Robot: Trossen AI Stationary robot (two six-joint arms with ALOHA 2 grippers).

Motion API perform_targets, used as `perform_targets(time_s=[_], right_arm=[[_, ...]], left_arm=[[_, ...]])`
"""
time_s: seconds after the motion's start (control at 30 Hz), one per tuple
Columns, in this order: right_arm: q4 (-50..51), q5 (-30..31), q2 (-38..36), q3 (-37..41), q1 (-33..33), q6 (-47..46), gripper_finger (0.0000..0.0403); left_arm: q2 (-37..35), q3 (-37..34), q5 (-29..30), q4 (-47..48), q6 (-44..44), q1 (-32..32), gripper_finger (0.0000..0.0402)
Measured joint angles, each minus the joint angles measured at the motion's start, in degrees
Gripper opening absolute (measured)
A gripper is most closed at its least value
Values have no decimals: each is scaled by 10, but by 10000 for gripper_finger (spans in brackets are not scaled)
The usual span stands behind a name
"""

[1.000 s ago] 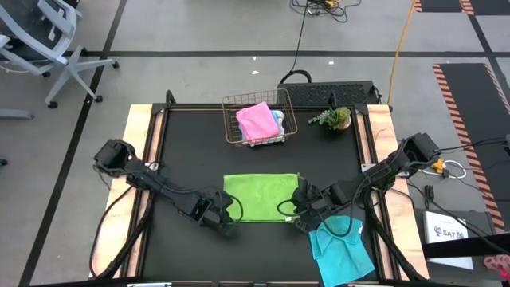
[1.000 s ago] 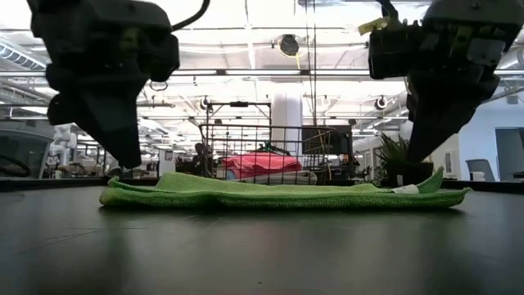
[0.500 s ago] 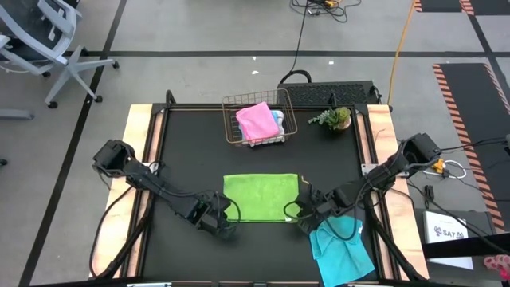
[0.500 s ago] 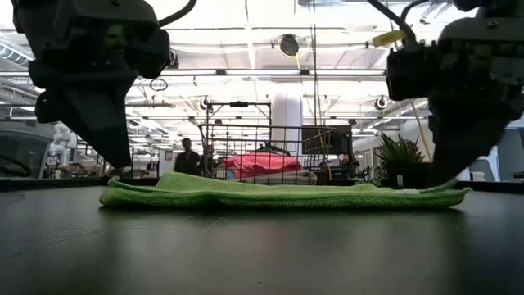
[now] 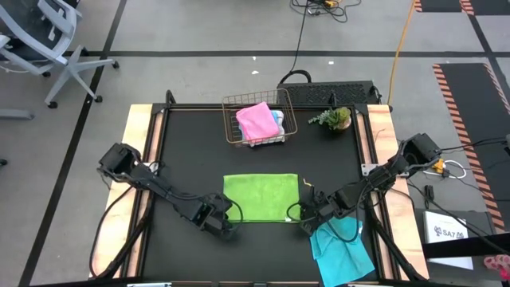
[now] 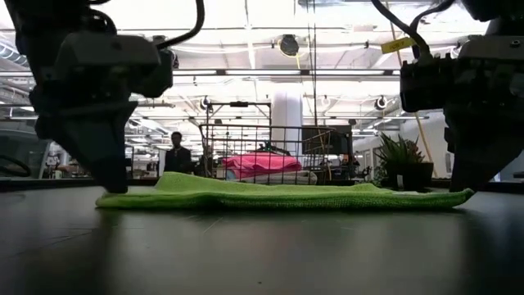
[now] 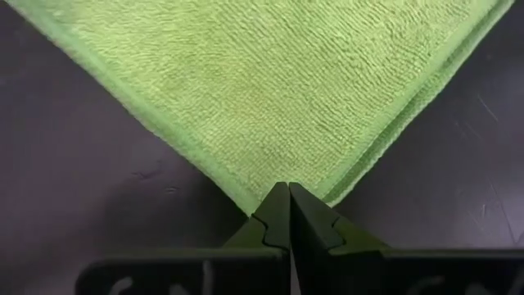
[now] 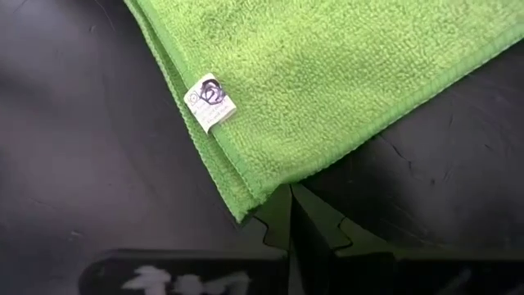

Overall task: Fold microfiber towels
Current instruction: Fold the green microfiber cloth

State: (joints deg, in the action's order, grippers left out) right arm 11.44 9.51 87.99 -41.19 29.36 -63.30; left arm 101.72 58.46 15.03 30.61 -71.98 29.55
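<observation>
White tag [image 8: 210, 102] (print apparently unreadable) on lime green towel [image 8: 327, 90].

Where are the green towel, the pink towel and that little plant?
green towel [image 5: 261, 197], high view, middle of its top face
pink towel [image 5: 257, 121], high view, its top, in the wire basket [image 5: 229, 102]
plant [image 5: 335, 118], high view, its leaves

The right tool [image 8: 291, 215] has its fingers pressed together at one corner of the folded lime green towel [image 8: 327, 82], which lies on the black table [image 8: 74, 164]. A small white label [image 8: 209, 102] projects from the towel's edge.
</observation>
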Motion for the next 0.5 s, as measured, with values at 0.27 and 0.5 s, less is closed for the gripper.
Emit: perform_targets(time_s=[0.27, 0.5], right_arm=[[-1, 7, -2, -1, 0, 16, 0], [-1, -5, -15, -43, 4, 75, 0]], left_arm=[[4, 0, -6, 3, 29, -3, 1], [-13, 0, -14, 8, 36, 2, 1]])
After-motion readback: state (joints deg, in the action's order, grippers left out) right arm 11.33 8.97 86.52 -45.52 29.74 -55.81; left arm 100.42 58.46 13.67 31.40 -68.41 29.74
